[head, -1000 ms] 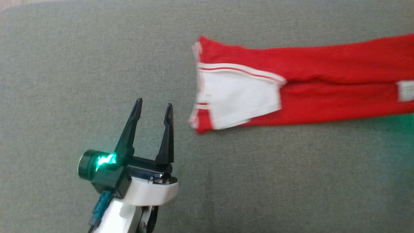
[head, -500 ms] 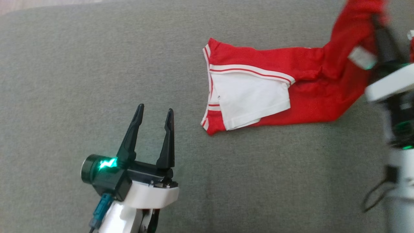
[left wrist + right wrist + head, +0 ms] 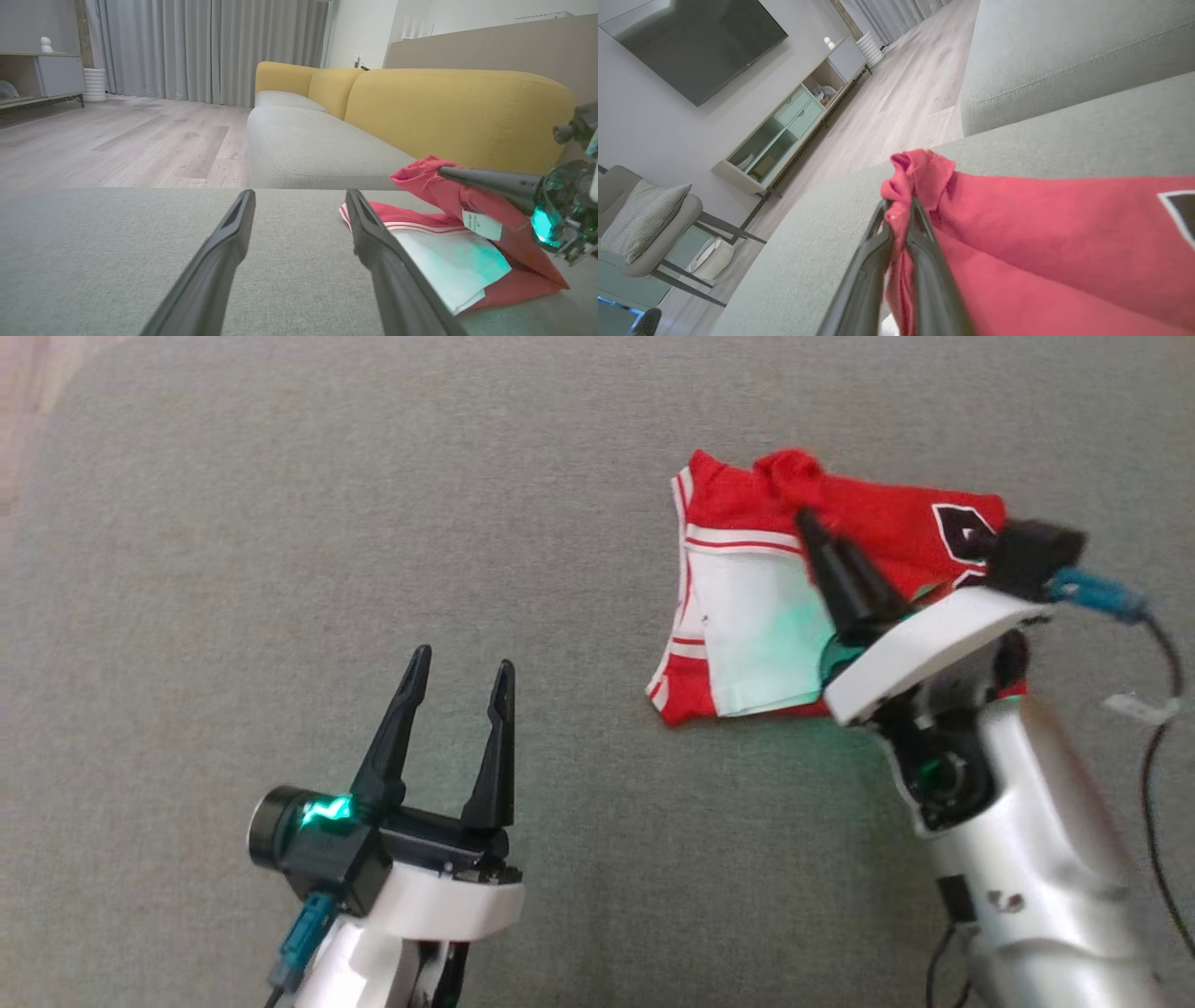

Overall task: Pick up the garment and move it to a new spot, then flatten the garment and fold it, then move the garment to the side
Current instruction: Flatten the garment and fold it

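On a grey sofa seat (image 3: 280,504), living room: wood floor (image 3: 117,140), grey curtains (image 3: 210,46), yellow backrest (image 3: 444,107), wall TV (image 3: 700,42), open cabinet (image 3: 784,130). A red garment (image 3: 775,607) with a white panel and striped trim lies on the seat's right part, with one red layer raised over the rest. The right hand (image 3: 805,519) is clamped on a bunched red edge, up above the white panel. The left hand (image 3: 464,660) has its jaws wide apart and holds nothing, over bare seat, well left of the garment. A black-and-white patch (image 3: 966,527) is partly behind the right arm, unreadable. The white care label (image 3: 482,225) has print too small to read.
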